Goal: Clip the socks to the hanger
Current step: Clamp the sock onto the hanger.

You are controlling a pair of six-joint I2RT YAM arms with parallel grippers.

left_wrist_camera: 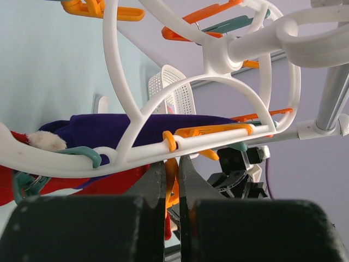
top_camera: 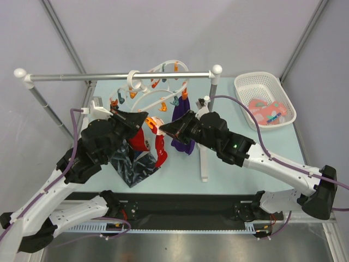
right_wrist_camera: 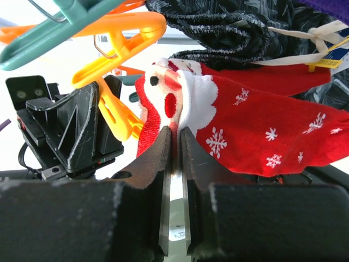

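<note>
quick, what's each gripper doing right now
left gripper: closed, pinching an orange clothespin
right gripper: closed, holding the red sock by its white cuff

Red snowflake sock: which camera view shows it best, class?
Right wrist: the red sock is close up, snowflakes and white cuff clear. Top external shows the sock small; left wrist shows only red patches under the hanger.

Glossy plastic hanger point(left_wrist_camera: 218, 54) and clothespin point(right_wrist_camera: 117, 114); soft knitted sock point(right_wrist_camera: 262, 109).
</note>
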